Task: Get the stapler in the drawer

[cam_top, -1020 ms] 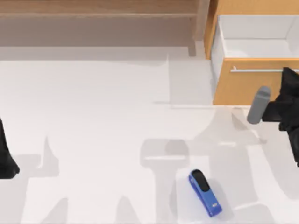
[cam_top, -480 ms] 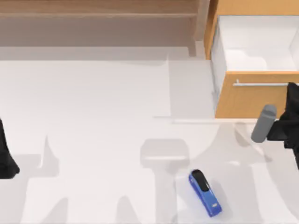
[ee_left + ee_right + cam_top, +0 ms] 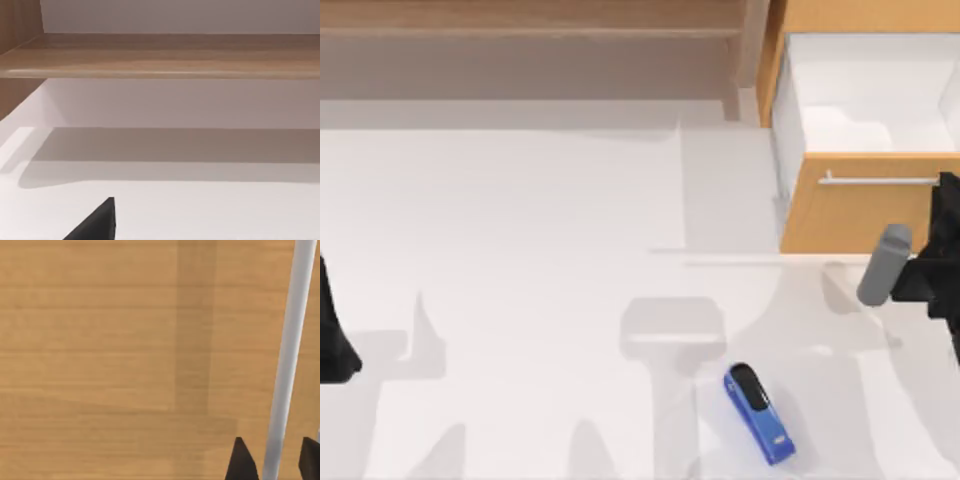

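Along the far edge of the white tabletop point(image 3: 520, 250) runs a long brown wooden shelf unit point(image 3: 530, 40), ending just left of the drawer point(image 3: 850, 210), which stands pulled out at the far right with its white box interior open to the top view and its light tan front facing the near side. A thin silver bar handle point(image 3: 875, 181) lies horizontally across that front. The right end effector point(image 3: 272, 465) sits at the right edge of the tabletop, right up against the drawer front; in its wrist view the handle passes between its two dark fingertips point(image 3: 240, 462), which stand narrowly apart on either side of the bar, though contact with the bar cannot be judged. A grey cylindrical part of the right arm point(image 3: 883, 265) juts out just below the drawer front. The stapler point(image 3: 758, 413) lies flat on the tabletop near the near edge, right of centre, well apart from the drawer and from both arms, with bare surface between it and the drawer front. It is small, elongated and blue, with a glossy black strip on top toward its rounded nose, which points toward the far left. The left arm point(image 3: 335, 330) is parked at the left edge of the tabletop; whether its end effector is wide or narrow cannot be told.
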Available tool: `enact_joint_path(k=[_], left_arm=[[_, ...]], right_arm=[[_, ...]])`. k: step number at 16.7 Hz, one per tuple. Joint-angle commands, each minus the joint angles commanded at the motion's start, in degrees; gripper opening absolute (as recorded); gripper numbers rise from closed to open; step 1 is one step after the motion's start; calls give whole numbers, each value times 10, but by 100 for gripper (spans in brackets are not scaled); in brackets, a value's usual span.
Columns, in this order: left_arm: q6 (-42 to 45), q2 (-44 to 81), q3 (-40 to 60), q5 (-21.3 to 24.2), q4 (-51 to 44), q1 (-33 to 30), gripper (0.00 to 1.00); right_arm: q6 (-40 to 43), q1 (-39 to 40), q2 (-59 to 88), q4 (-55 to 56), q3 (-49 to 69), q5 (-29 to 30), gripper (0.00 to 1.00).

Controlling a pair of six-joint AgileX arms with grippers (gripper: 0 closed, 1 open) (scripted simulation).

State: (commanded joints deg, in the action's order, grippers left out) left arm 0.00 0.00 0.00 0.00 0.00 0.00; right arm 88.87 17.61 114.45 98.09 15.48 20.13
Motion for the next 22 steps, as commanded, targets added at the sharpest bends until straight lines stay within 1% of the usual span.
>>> enact_joint_path(k=[6, 7, 16, 22], left_arm=[[0, 0, 0, 0, 0, 0, 100], [0, 0, 0, 0, 0, 0, 100], [0, 0, 0, 0, 0, 0, 100], [0, 0, 0, 0, 0, 0, 100]], right_arm=[[0, 0, 0, 0, 0, 0, 98], [0, 0, 0, 0, 0, 0, 100], [0, 0, 0, 2, -1, 1, 100], [0, 17, -5, 38, -42, 18, 100]])
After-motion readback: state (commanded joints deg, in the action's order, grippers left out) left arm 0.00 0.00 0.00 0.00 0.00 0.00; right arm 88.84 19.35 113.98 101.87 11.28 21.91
